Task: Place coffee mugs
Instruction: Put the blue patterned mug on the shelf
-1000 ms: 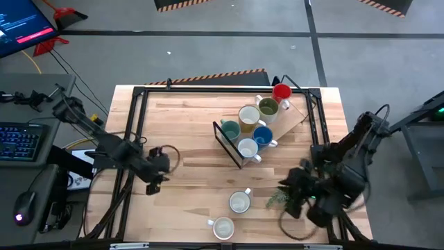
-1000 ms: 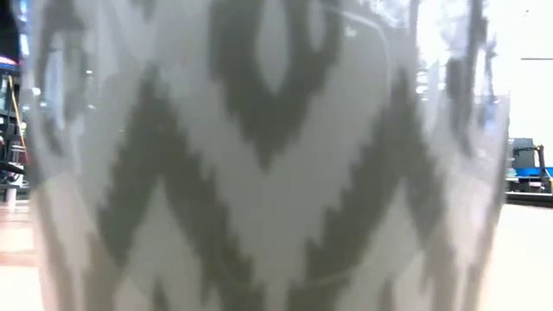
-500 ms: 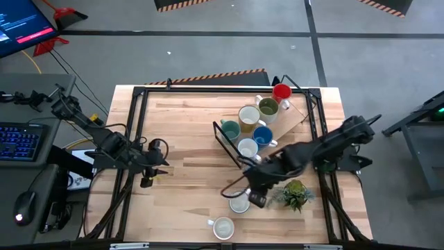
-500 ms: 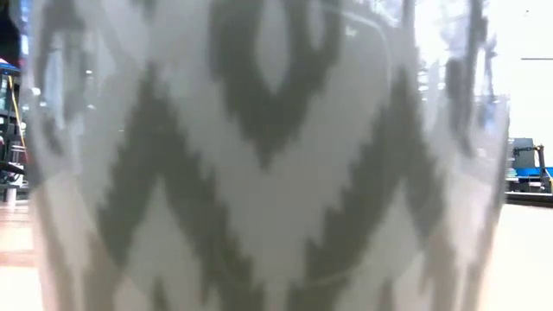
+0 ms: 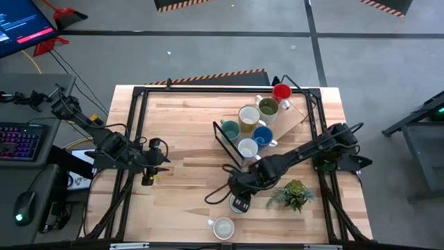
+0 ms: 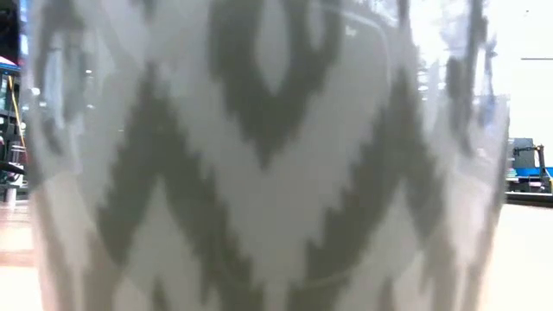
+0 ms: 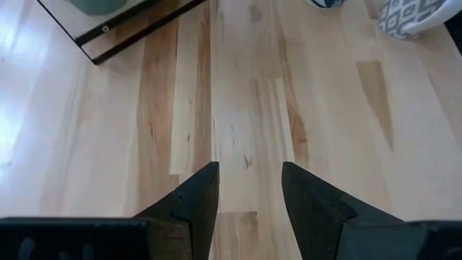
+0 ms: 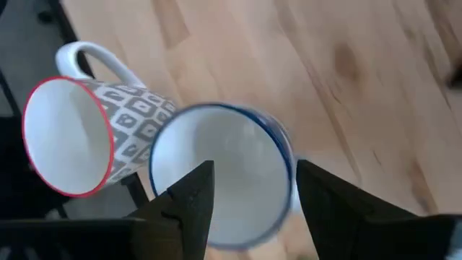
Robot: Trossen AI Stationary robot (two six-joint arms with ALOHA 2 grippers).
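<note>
A white mug with a blue rim (image 8: 220,170) stands upright near the table's front middle, mostly hidden under my right gripper (image 5: 239,196) in the high view. My right gripper (image 8: 253,177) is open above it, one finger over the mug's opening and the other just outside its rim. A grey-patterned mug with a red rim (image 8: 72,137) stands closer to the front edge (image 5: 223,226) and fills the low view (image 6: 259,155). Several more mugs (image 5: 248,116) stand in a black-framed rack. My left gripper (image 7: 249,173) hangs open over bare wood at the table's left (image 5: 149,173). My right gripper comes at the blue-rimmed mug from above, slanting down, with the rim's right part (image 8: 287,162) between its open fingers. I cannot tell whether either finger touches the mug.
The rack (image 5: 225,142) with red (image 5: 281,92), olive (image 5: 268,106), teal (image 5: 229,129), blue (image 5: 261,135) and white (image 5: 248,148) mugs fills the centre right. A small green plant (image 5: 291,193) stands right of my right gripper. Black frame rails (image 5: 135,139) edge the table.
My right gripper has swung from the table's near right corner toward the front middle and come down over the blue-rimmed mug, leaving the plant uncovered. My left gripper has moved a little toward the table's far side.
</note>
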